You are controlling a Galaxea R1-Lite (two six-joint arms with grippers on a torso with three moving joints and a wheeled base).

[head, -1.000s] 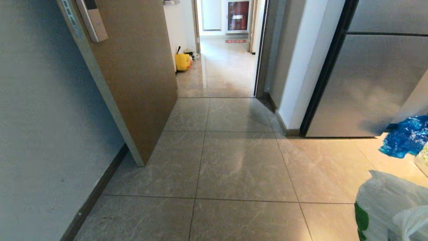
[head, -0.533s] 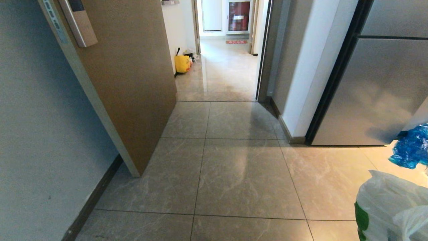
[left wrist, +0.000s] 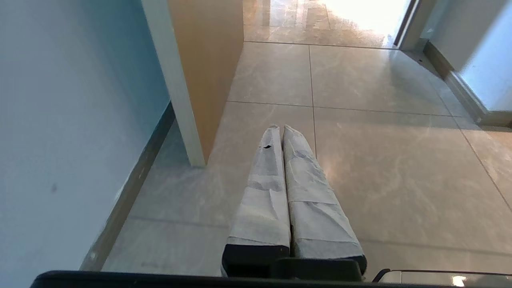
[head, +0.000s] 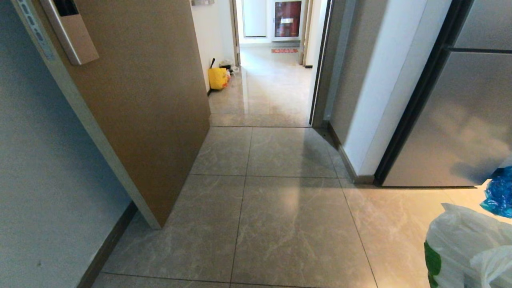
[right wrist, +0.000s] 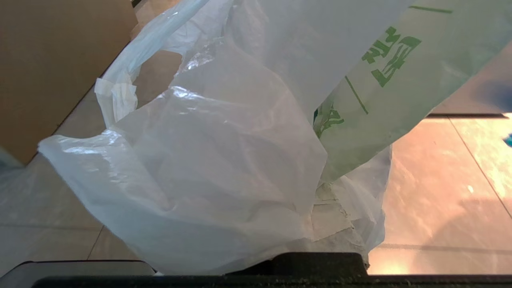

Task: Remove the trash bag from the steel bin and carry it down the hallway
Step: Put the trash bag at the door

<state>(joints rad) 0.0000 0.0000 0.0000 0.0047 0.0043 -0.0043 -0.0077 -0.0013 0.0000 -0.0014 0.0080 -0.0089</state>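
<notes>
Right gripper is almost wholly hidden under the trash bag; its fingers are closed, and the bag drapes from just above the wrist camera, so it appears to be clamped on the plastic. Only a patch of taped finger shows through the film. The bag is thin, white and half see-through, with green print on one panel and a handle loop hanging toward the door. In the head view the bag fills the near right corner, well to the right of the door.

Left gripper hangs over the floor tiles just right of the door's near edge, its two paper-wrapped fingers pressed together with nothing between them.

That brown door stands open against the grey wall on the left. Past it, through the doorway, lies the hallway with glossy tiles, and a yellow bag sits at the wall beyond the door. Far right of the door stands a steel fridge, with a blue bag at its foot.
</notes>
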